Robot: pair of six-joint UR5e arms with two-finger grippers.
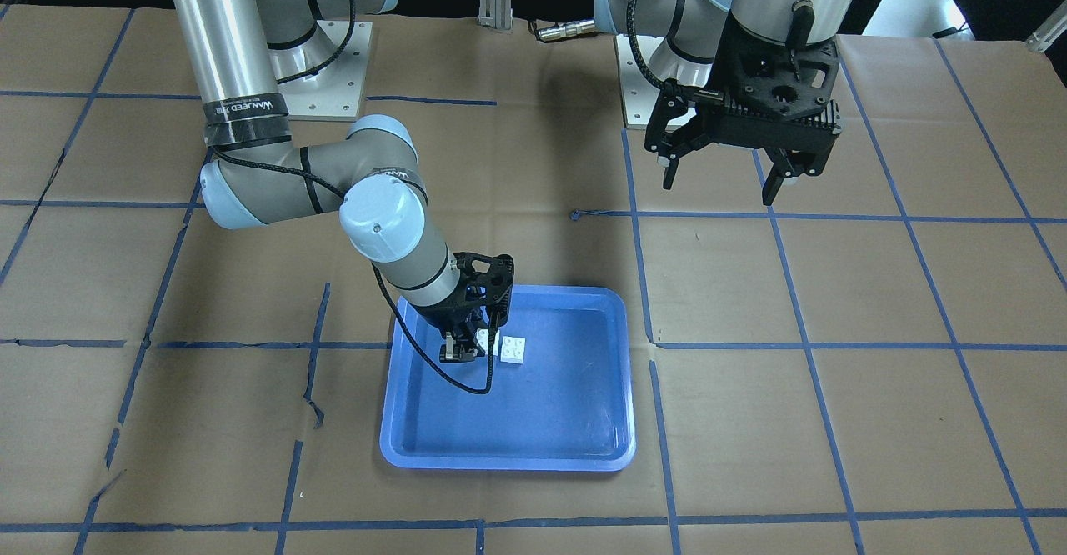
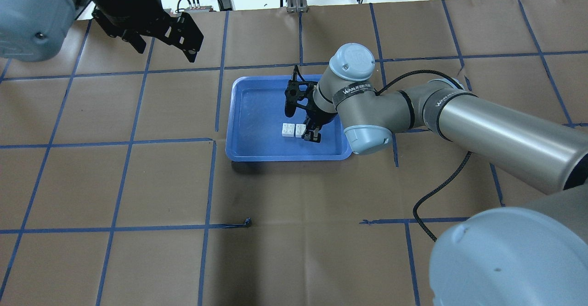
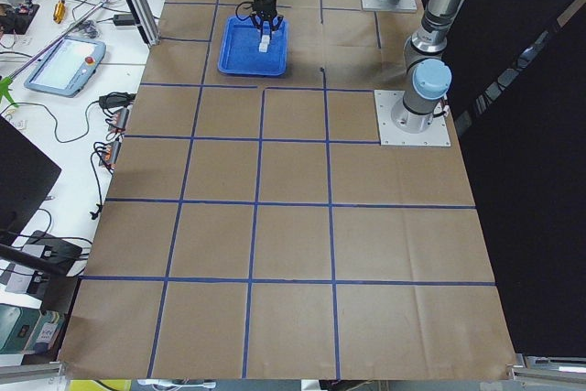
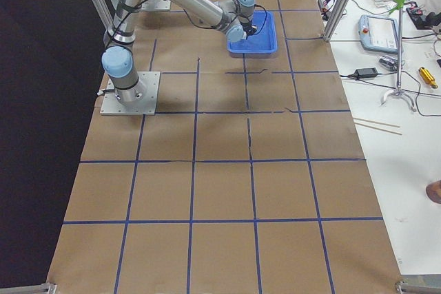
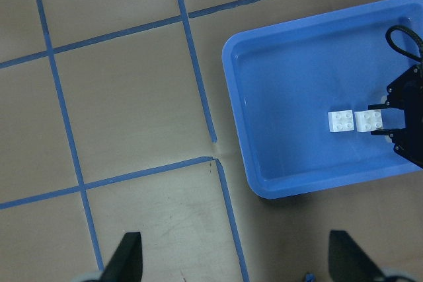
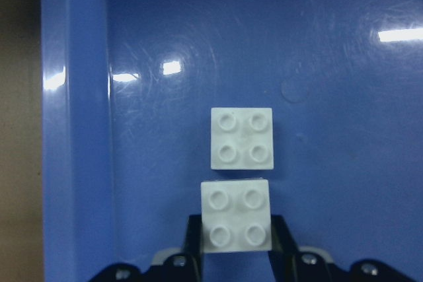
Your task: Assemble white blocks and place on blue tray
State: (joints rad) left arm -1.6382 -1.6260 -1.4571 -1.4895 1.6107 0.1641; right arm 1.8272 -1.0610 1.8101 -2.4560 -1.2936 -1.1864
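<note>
The blue tray (image 1: 500,459) lies on the paper-covered table; it also shows in the overhead view (image 2: 239,113). Two white blocks sit side by side on its floor, studs up, not stacked. My right gripper (image 1: 471,347) reaches down into the tray and is shut on one white block (image 6: 236,216), a finger (image 6: 192,246) on each side. The other white block (image 6: 241,138) lies free just beyond it, a narrow gap between them; both blocks show from above, free (image 2: 288,130) and held (image 2: 301,129). My left gripper (image 2: 163,48) hangs open and empty, high above the table, away from the tray.
Brown paper with blue tape lines (image 2: 138,140) covers the table. The right arm's cable (image 2: 427,205) hangs in a loop over the tray. The arm bases (image 1: 333,63) stand at the robot's edge. Operators' desks with devices (image 3: 64,61) border the far side.
</note>
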